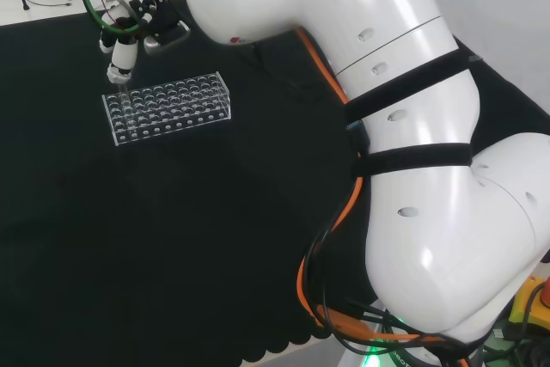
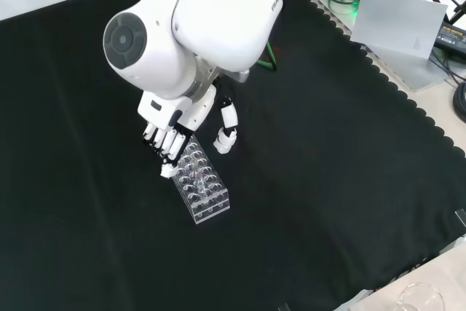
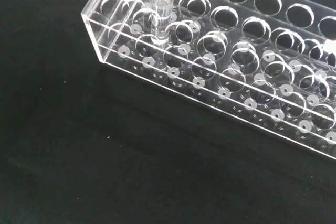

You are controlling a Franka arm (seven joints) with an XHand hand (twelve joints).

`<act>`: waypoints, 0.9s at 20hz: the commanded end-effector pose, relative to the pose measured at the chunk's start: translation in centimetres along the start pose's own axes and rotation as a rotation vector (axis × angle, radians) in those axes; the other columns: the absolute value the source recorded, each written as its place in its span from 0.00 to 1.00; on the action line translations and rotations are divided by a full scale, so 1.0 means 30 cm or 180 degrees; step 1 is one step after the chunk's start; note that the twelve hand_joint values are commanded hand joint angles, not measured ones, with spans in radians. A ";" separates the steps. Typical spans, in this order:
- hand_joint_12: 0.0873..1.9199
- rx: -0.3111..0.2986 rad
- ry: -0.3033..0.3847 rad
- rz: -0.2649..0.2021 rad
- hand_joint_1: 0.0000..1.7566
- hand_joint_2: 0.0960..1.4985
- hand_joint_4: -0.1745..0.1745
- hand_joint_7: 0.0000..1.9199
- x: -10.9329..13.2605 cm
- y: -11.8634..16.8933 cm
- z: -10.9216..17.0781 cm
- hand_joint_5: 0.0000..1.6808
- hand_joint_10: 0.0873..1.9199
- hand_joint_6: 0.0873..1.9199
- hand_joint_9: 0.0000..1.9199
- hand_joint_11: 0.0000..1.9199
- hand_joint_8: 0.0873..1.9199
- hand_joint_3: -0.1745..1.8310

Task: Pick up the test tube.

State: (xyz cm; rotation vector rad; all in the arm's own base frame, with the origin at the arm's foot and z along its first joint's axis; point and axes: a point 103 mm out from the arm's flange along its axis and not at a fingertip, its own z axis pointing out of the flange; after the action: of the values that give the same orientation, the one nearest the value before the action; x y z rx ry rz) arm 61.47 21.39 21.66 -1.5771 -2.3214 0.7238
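Now fingers (image 2: 169,145) at rack (image 2: 202,187) end, test tube (image 3: 160,9) upright in second hole from that end.

the white arm (image 2: 196,20) is reaching down from the front view's top, its hand (image 2: 169,130) hanging fingers-down, fingers (image 2: 166,152) straight, thumb (image 2: 227,130) standing apart.

I see the black cloth (image 2: 328,180) covering my bench, its scalloped edge along the right in the front view. Past that edge sit a grey flat box (image 2: 399,23), some dark cables (image 2: 457,96), and a clear glass vessel (image 2: 421,299) at the bottom corner.
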 end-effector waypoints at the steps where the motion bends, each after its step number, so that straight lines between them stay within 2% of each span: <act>1: 0.83 0.0070 -0.0049 -0.0003 0.45 0.44 0.14 0.19 0.006 0.010 0.018 0.20 0.51 0.03 0.14 0.00 0.44 0.38; 5: 0.82 0.0087 -0.0032 -0.0008 0.46 0.45 0.11 0.25 0.007 0.010 0.017 0.23 0.49 0.09 0.17 0.02 0.43 0.38; 8: 0.82 0.0102 0.0042 0.0051 0.48 0.45 0.09 0.28 0.033 0.055 0.044 0.20 0.48 0.19 0.20 0.03 0.42 0.38; 11: 0.82 0.0083 0.0106 0.0044 0.49 0.44 0.08 0.30 0.052 0.079 0.056 0.19 0.48 0.27 0.21 0.05 0.43 0.39; 18: 0.81 0.0042 0.0204 0.0106 0.50 0.43 0.05 0.33 0.073 0.097 0.064 0.20 0.48 0.35 0.24 0.07 0.43 0.40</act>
State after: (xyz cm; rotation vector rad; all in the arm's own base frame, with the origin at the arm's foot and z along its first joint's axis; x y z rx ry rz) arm 62.29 23.20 18.72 -1.5916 -2.2725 0.7102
